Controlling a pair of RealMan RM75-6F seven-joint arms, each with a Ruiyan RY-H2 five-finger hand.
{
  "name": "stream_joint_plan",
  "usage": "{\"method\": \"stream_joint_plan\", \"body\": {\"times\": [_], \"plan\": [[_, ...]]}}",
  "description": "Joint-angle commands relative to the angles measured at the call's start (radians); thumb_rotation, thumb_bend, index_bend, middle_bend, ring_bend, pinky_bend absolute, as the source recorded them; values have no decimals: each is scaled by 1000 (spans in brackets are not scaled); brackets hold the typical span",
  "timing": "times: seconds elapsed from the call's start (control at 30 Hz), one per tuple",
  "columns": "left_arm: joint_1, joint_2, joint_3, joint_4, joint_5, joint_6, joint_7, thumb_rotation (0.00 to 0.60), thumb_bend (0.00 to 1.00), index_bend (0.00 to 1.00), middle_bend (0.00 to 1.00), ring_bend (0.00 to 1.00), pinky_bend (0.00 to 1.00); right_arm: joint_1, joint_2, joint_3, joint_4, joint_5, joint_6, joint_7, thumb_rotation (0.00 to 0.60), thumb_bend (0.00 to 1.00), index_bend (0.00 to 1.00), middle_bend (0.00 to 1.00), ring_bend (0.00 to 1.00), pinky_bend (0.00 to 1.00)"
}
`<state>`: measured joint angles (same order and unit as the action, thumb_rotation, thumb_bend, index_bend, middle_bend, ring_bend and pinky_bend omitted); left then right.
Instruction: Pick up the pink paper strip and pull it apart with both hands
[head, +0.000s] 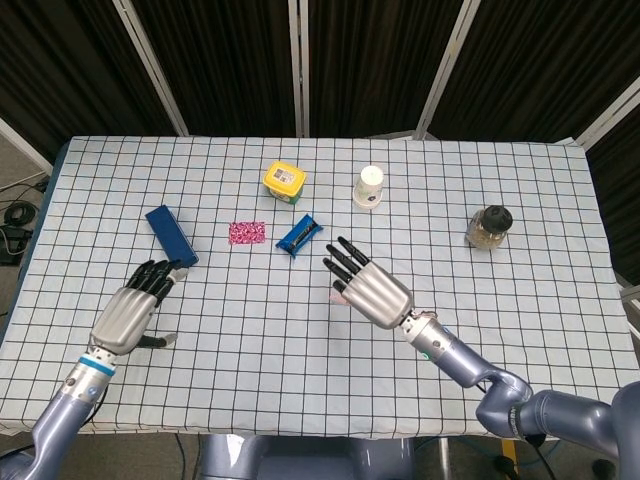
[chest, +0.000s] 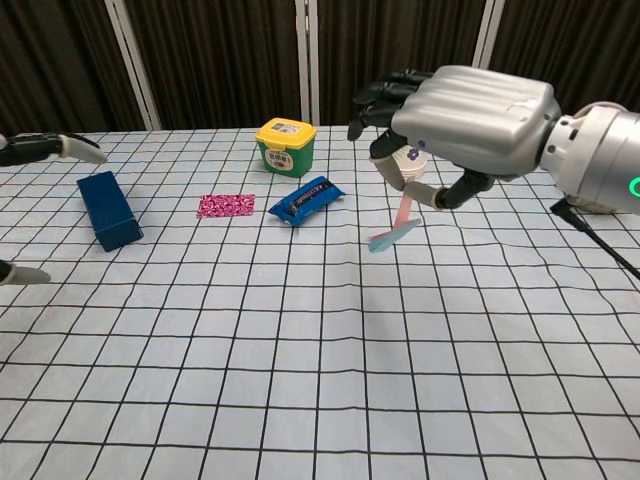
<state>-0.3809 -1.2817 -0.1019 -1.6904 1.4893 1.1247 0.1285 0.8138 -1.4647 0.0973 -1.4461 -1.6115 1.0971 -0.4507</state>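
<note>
The pink paper strip (chest: 394, 232) hangs in the air, tilted, pinched at its upper end under my right hand (chest: 470, 105). In the head view only a small pink bit of the strip (head: 338, 296) shows beside the right hand (head: 368, 290), which hovers over the table's middle, fingers pointing far-left. My left hand (head: 130, 315) is raised over the near left of the table, fingers apart and holding nothing. In the chest view just the left hand's fingertips (chest: 50, 148) show at the left edge.
A blue box (head: 171, 237), a pink patterned packet (head: 247, 232) and a blue snack bar (head: 300, 235) lie in a row behind the hands. A yellow-lidded green tub (head: 285, 182), a paper cup (head: 369, 186) and a jar (head: 489, 226) stand further back.
</note>
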Motion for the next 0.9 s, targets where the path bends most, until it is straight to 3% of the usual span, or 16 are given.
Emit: {"method": "stream_joint_plan", "body": {"times": [0.03,0.23,0.4,0.57,0.9], "plan": [[-59,-52,-35,10,-28,-53,26,600,82,243,0,0,0,16,22,68,-99,121,-69,-105,600,477,694,182,0,1],[-145,-150,-95,24,-96,-113,51,600,130,351,0,0,0,32,2,141,-180,298,-102,-208,600,478,697,186,0,3],[-220,-232,-151,39,-200,-163,112,600,179,375,0,0,0,46,-34,185,-223,447,-91,-278,600,478,700,187,0,3],[-278,-296,-192,65,-298,-202,124,600,247,400,0,0,0,62,-59,212,-253,548,-65,-327,600,482,703,189,0,3],[-370,-393,-245,171,-432,-254,105,600,252,425,0,0,0,104,-99,241,-305,699,-17,-403,600,482,705,190,0,3]]}}
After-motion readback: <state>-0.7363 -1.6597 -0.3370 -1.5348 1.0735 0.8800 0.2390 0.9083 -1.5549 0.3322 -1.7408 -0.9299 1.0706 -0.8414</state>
